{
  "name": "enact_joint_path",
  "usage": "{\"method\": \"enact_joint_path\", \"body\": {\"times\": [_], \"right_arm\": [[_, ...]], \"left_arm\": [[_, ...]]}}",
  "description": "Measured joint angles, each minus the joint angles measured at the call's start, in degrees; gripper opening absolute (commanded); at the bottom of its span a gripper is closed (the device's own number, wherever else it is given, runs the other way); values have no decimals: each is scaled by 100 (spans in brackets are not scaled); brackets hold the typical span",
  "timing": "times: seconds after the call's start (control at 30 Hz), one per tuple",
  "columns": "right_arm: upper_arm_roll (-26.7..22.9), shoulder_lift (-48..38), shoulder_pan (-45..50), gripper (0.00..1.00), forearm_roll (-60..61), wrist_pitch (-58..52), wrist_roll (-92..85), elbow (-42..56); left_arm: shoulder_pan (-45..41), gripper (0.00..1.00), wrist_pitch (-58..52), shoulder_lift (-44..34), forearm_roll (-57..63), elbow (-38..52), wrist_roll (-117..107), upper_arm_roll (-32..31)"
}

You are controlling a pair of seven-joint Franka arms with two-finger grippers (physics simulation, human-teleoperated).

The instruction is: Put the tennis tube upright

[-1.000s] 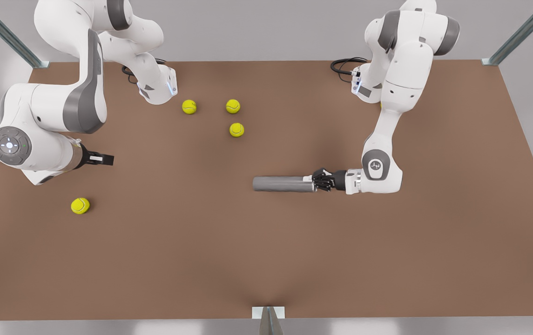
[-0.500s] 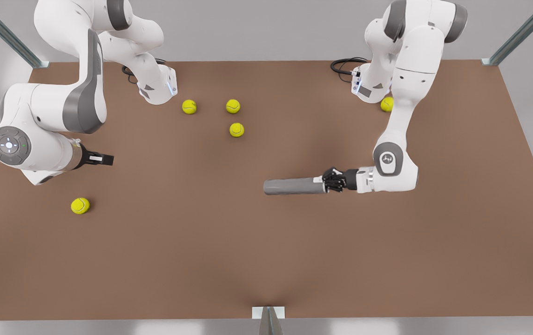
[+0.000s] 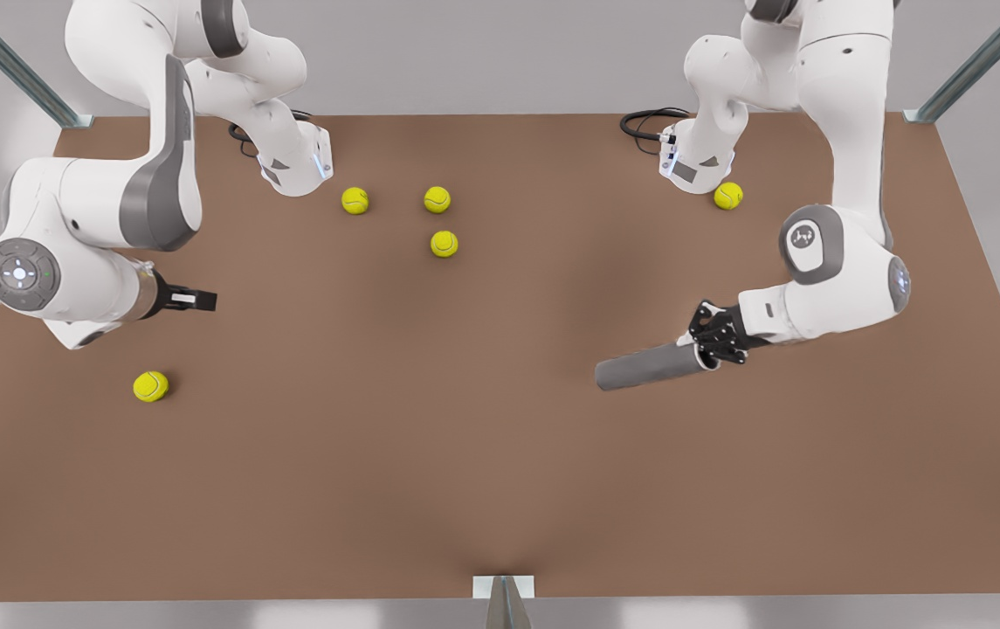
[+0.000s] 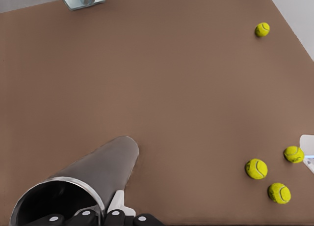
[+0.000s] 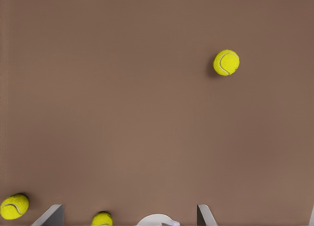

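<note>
**Desk:** Where is the tennis tube?

**Me:** I see the tennis tube [image 3: 650, 365] towards the front view's right of the brown table [image 3: 500, 489]. It is not upright: it lies close to level, its far end pointing to the front view's left and slightly lower in the picture. The left gripper [image 3: 714, 342] has its fingers clamped on the rim of the open end. In the left wrist view I look down the hollow mouth of the tube [image 4: 83, 186], the black fingers [image 4: 122, 217] pinching its rim.

**Desk:** Right arm?

**Me:** It waits at the front view's left. The right gripper [image 3: 194, 300] points out over the table, clear of everything. I can tell its fingers are apart.

**Desk:** Balls?

**Me:** Three tennis balls [image 3: 437, 199] clustered near the back, between the arm bases. One more ball [image 3: 728, 196] just beside the left arm's base. A lone ball [image 3: 150, 386] below the right gripper in the front view, well apart from the tube.
</note>
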Motion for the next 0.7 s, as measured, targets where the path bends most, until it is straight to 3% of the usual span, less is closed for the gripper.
{"method": "enact_joint_path", "body": {"times": [0.17,0.37,0.7], "right_arm": [[159,60,12,100,168,195,-3,176],[170,-244,-98,100,200,376,-6,197],[175,-383,-118,100,181,569,-6,-60]], "left_arm": [[0,21,-40,-70,1708,632,-497,-27],[-150,21,-72,-59,3387,742,-985,-78],[-206,21,41,408,3874,731,-1553,-118]]}}
